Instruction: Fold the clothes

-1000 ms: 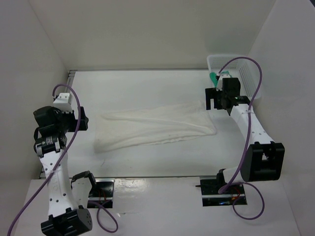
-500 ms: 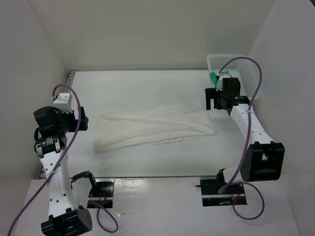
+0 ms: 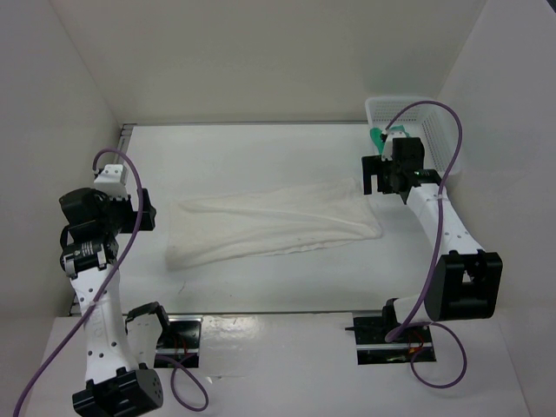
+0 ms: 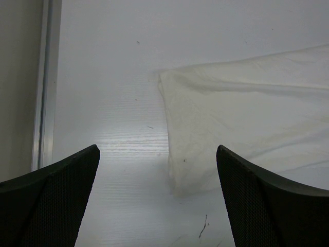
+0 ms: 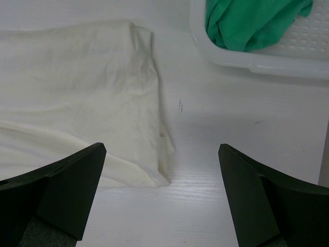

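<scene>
At the left side of the desk (image 3: 261,148), your left pincer (image 3: 145,211) hangs above the surface with its jaws spread wide and nothing between them. It faces the left short edge of the clothes (image 3: 269,228) and stands just beside that edge without touching it, a station that reads as readiness to take a left-hand corner. Across the middle of the desk the clothes lie flat as one long white band, wrinkled and apparently already doubled along its length, though the layers cannot be counted. Its long axis runs left to right, slightly skewed: the left end sits nearer the arm bases, the right end farther from them. The right end points toward your right pincer (image 3: 372,176). That pincer is likewise wide open and empty, poised over the right short edge, whose near corner shows between its fingers in the wrist view. With one open pincer at each end of the long axis, the arrangement suits a fold that carries one short end over the other; take this as likely, not certain. Farther right and toward the back, the green cloth (image 5: 252,23) rests bunched inside the white mesh basket (image 5: 247,63), apart from the clothes and outside the task.
</scene>
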Controlling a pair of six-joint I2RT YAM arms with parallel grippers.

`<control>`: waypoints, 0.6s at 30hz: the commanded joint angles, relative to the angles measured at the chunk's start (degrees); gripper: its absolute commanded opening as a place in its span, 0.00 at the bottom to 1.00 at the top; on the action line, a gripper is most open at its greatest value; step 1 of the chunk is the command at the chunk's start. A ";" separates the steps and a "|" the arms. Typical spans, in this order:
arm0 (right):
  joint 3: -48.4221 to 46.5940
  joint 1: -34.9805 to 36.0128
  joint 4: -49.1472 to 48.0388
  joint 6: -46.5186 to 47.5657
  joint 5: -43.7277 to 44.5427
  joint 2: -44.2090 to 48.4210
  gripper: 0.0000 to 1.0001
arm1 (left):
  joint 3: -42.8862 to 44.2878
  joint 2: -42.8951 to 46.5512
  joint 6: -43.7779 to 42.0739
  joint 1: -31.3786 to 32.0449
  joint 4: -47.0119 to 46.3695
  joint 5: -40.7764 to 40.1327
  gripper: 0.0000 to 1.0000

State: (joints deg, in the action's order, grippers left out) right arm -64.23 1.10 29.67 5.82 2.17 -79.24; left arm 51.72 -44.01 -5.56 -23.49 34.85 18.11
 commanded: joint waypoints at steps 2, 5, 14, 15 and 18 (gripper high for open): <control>-1.87 -0.31 0.30 0.33 -0.24 -0.21 0.99 | -0.31 0.15 1.17 -0.33 -1.89 1.14 1.00; -1.87 -0.31 0.30 0.33 -0.77 0.93 0.99 | -0.31 0.15 1.17 -0.33 -1.89 1.14 1.00; -1.87 -0.31 -0.23 0.85 -1.30 3.48 0.99 | -0.31 0.68 1.17 -0.33 -1.89 0.61 1.00; -1.87 -0.31 -0.23 0.85 -1.30 3.48 0.99 | -0.31 0.68 1.17 -0.33 -1.89 0.61 1.00; -1.87 -0.31 -0.23 0.85 -1.30 3.48 0.99 | -0.31 0.16 1.17 -0.33 -1.89 0.61 1.00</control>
State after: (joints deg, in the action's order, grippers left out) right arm -64.23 1.10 29.67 6.09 1.23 -77.58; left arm 51.72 -44.05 -5.56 -23.49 34.83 18.09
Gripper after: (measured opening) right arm 0.991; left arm 1.000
